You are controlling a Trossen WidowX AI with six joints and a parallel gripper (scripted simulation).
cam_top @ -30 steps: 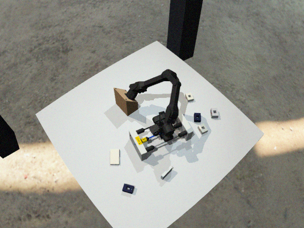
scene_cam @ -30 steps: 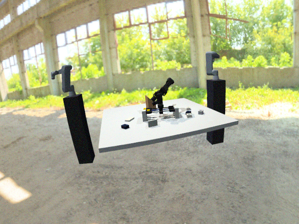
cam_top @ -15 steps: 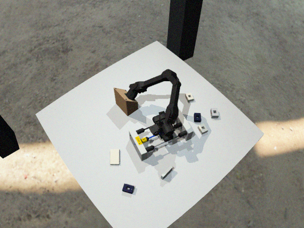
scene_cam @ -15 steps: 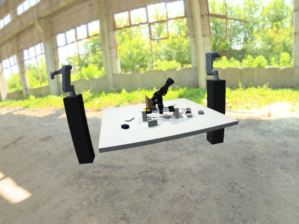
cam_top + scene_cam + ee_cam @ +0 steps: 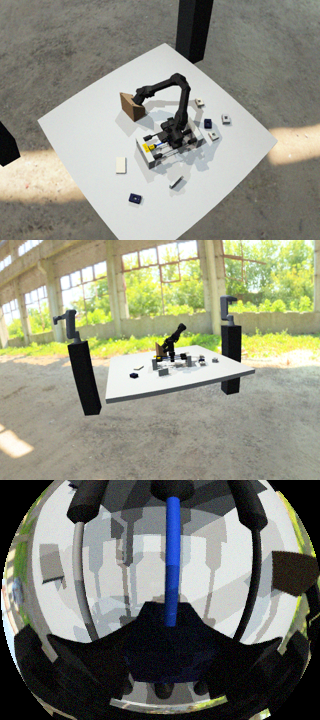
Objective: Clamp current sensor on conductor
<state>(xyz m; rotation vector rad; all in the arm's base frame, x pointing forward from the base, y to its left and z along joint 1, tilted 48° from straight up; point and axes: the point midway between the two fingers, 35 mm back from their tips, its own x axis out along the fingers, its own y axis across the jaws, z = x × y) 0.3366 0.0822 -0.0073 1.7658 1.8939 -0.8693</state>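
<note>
Three conductors run between two upright end blocks, the first end block [image 5: 151,164] [image 5: 154,365] bearing a yellow label and the second end block [image 5: 199,141] [image 5: 189,361] standing opposite. The blue conductor [image 5: 159,143] [image 5: 172,545] occupies the centre position; a grey conductor [image 5: 79,555] and a black conductor [image 5: 154,135] [image 5: 256,560] lie on either side of it. The yellow label [image 5: 146,147] is located at the blue conductor's end; its lettering is small, but appears to be the LOAD marking. The gripper [image 5: 170,140] [image 5: 172,360] [image 5: 167,622] is positioned over the span between the end blocks, directed downward, with its fingers pinching the dark navy sensor [image 5: 167,660]. The sensor is located at the blue conductor, which runs into its upper edge in the wrist view. Latch condition and arrow direction cannot be determined from these views. On the white table [image 5: 85,118] [image 5: 134,389], a cream plate [image 5: 120,165] [image 5: 138,367] lies flat near the labelled end block, and a grey plate [image 5: 176,182] [image 5: 163,372] [image 5: 51,562] stands on edge alongside the fixture. One navy block [image 5: 131,198] [image 5: 133,375] rests beyond the cream plate; another navy block [image 5: 207,127] rests near the second end block. The arm [image 5: 184,98] [image 5: 175,336] extends from a brown mount [image 5: 127,108] [image 5: 159,350] [image 5: 295,572].
</note>
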